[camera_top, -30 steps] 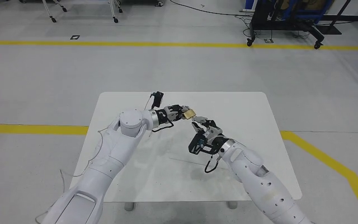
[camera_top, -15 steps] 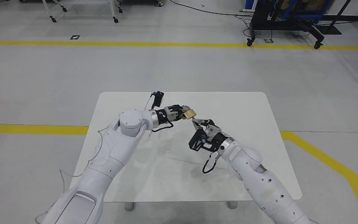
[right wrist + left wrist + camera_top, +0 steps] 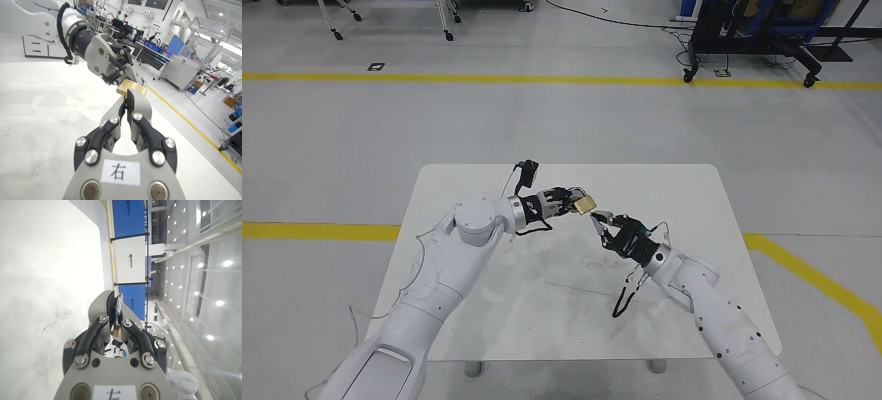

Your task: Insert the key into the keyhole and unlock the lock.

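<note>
A brass padlock [image 3: 584,204] hangs above the middle of the white table [image 3: 492,320], with my left gripper [image 3: 575,200] shut on it. In the left wrist view its brass edge [image 3: 117,332] shows between the closed fingers. In the right wrist view the padlock [image 3: 133,87] sits just past my right gripper [image 3: 127,95], its steel shackle [image 3: 144,83] on the far side. My right gripper [image 3: 600,221] is shut, its tips touching the padlock's underside. The key is almost wholly hidden between the pads.
Nothing else lies on the table, whose rounded far-right corner [image 3: 712,172] stands beyond both grippers. A yellow floor line [image 3: 802,265] runs past the table's right side. A dark wheeled cart [image 3: 752,40] stands far behind.
My right gripper has turned at the wrist until its tips meet the padlock's underside. The left gripper with the padlock has shifted only slightly.
</note>
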Action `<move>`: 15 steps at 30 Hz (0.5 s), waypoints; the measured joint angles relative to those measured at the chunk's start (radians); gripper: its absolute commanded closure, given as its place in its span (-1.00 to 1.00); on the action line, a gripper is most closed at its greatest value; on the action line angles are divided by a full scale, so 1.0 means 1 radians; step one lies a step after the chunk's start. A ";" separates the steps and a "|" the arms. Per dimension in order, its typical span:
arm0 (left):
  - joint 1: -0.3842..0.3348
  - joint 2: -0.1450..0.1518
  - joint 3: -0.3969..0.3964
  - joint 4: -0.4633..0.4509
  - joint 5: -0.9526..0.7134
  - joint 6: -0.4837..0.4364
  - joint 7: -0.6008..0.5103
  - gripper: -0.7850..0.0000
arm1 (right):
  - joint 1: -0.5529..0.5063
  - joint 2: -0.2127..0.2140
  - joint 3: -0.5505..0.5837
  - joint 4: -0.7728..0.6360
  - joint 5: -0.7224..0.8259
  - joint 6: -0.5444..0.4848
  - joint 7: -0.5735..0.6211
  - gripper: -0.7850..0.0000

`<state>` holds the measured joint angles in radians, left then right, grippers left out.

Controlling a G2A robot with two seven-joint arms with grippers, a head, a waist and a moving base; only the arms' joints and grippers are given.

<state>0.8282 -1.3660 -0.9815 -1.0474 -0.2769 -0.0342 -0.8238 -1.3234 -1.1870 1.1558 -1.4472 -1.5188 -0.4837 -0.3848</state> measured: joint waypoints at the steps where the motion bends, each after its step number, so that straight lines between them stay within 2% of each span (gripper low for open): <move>1: 0.001 0.000 0.000 -0.002 0.002 -0.004 0.000 1.00 | 0.005 0.000 0.001 0.012 0.022 -0.026 -0.014 1.00; 7: 0.008 0.003 -0.007 -0.014 0.011 -0.025 0.005 1.00 | 0.042 0.000 0.005 0.088 0.131 -0.170 -0.077 1.00; 11: 0.013 0.005 -0.014 -0.021 0.012 -0.029 0.004 1.00 | 0.054 0.001 0.001 0.092 0.108 -0.169 -0.088 1.00; 15: 0.016 0.005 -0.017 -0.024 0.012 -0.031 0.002 1.00 | 0.040 0.005 0.000 0.057 0.032 -0.124 -0.105 1.00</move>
<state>0.8445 -1.3607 -0.9984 -1.0717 -0.2652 -0.0648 -0.8213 -1.2834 -1.1818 1.1556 -1.3899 -1.4865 -0.6074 -0.4900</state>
